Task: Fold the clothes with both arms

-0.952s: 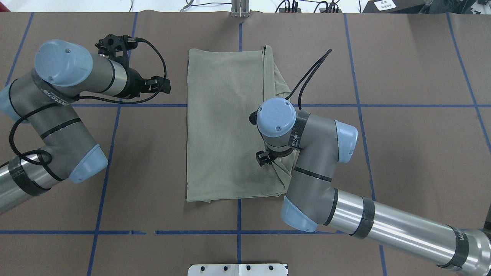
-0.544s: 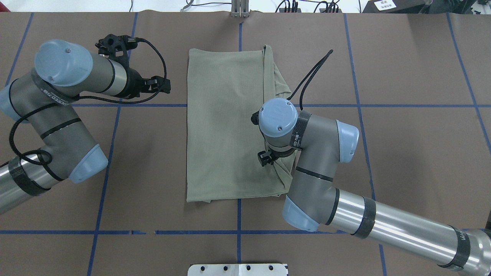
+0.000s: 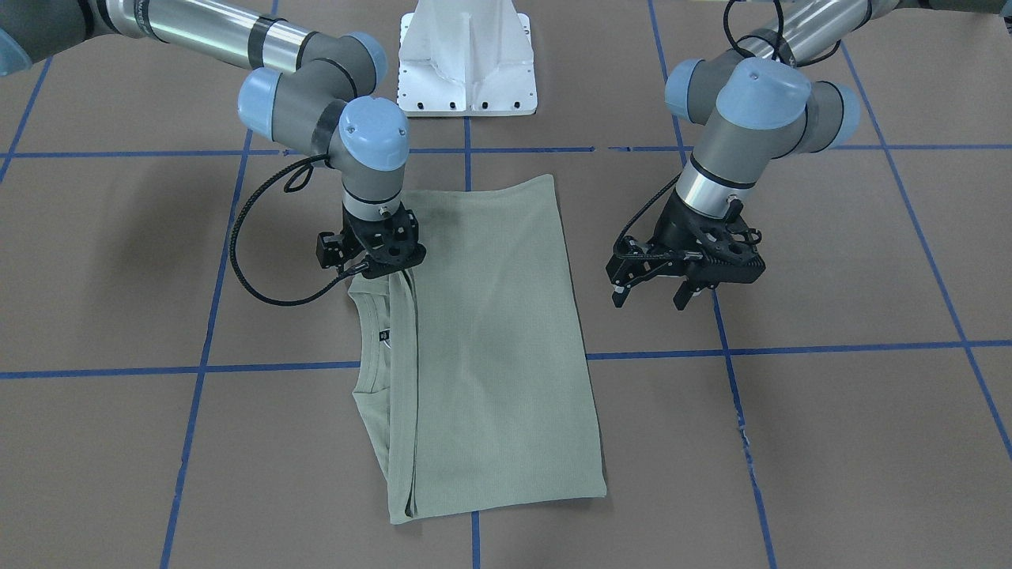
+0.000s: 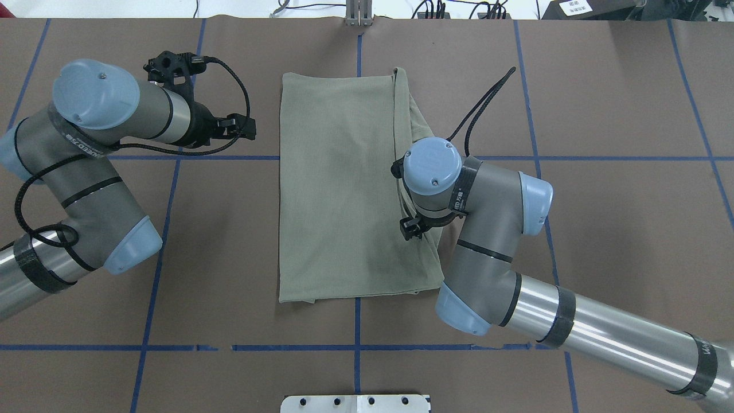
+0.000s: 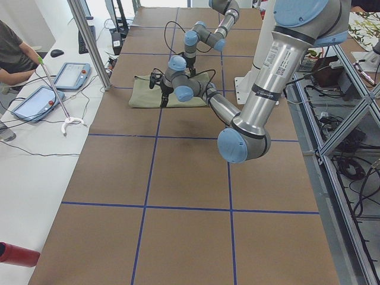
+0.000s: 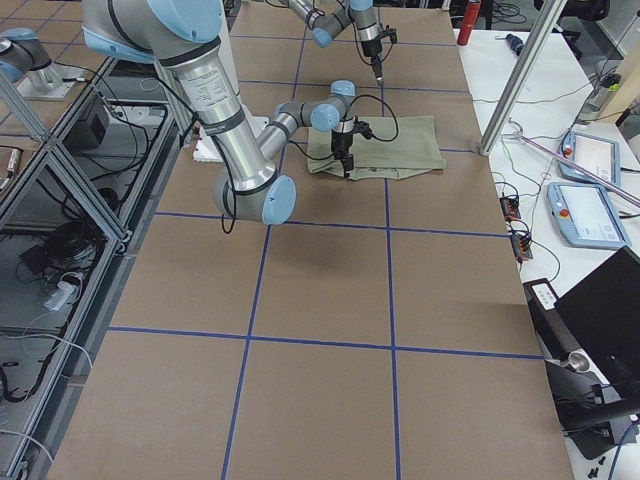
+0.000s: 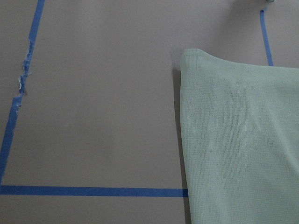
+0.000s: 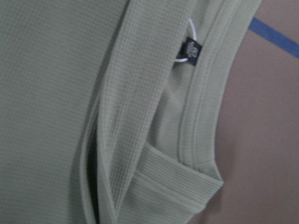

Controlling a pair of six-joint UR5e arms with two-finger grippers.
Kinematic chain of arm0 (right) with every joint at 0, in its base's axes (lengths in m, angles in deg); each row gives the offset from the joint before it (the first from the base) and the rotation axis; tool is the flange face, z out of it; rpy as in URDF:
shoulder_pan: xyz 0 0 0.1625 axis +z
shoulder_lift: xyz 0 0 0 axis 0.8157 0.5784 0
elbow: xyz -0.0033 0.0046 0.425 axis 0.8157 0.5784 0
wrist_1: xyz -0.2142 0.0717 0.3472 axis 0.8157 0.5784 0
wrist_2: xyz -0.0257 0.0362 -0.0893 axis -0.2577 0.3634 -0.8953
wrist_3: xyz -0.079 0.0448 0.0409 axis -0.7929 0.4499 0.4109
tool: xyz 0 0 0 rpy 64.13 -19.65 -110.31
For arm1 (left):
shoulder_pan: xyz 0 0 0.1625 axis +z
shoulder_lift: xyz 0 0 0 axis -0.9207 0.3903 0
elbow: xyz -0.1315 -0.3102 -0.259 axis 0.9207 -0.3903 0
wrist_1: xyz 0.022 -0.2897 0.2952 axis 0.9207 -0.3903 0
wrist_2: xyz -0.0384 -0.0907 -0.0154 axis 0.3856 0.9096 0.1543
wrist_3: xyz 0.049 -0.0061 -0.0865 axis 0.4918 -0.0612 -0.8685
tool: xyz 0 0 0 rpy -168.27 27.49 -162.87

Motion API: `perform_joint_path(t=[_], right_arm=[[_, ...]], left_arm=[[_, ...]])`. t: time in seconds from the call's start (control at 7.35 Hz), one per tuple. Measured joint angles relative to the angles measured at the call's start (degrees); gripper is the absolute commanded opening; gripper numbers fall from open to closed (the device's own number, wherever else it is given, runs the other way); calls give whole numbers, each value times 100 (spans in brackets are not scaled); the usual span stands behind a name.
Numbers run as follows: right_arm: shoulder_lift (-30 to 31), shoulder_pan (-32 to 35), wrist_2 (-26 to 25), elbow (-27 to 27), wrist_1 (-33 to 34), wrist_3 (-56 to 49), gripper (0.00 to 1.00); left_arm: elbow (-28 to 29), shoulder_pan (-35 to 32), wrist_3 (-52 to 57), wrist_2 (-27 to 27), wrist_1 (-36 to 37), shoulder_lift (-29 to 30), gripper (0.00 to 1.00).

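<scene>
The pale sage-green shirt lies flat on the brown table, folded lengthwise into a long rectangle. Its ribbed neck and black label show along its edge on my right arm's side. The right wrist view shows the collar, the label and a folded strip of knit. My right gripper points down over that edge, close to the cloth; its fingers are hidden, so I cannot tell its state. My left gripper is open and empty, hovering above bare table beside the shirt's other long edge.
The white pedestal base stands at the robot's side of the table. Blue tape lines grid the brown surface. A metal post and operator tablets sit beyond the far edge.
My right arm has shifted a little to the right, towards the shirt's neck-side edge. The left arm has not visibly moved, but the shirt's edge by my right gripper has shifted to the right.
</scene>
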Motion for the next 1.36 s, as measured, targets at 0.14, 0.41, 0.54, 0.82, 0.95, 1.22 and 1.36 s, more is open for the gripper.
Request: perform_joint_path(t=[0.14,0.41,0.54,0.82,0.95,1.22,1.36], right_arm=[[223,90,17,-171,-4,-35,100],[627,222,60,-575,7,-69,100],[662,295,127,-665,33,-73,100],[439,479,299,-642,68,-75,100],[200,532,301,-458,67,-75,100],[-202,625,262,-93,23,-73,100],[-407,685,254,122,5,-76,100]], left_arm=[[-3,1,-6,0,0,8,100],[-4,2,-12,0,0,10,100],[-7,2,-7,0,0,10,100],[-26,2,-3,0,0,11,100],[-34,5,4,0,0,22,100],[-61,8,32,0,-47,33,100],[-74,5,43,0,-202,13,100]])
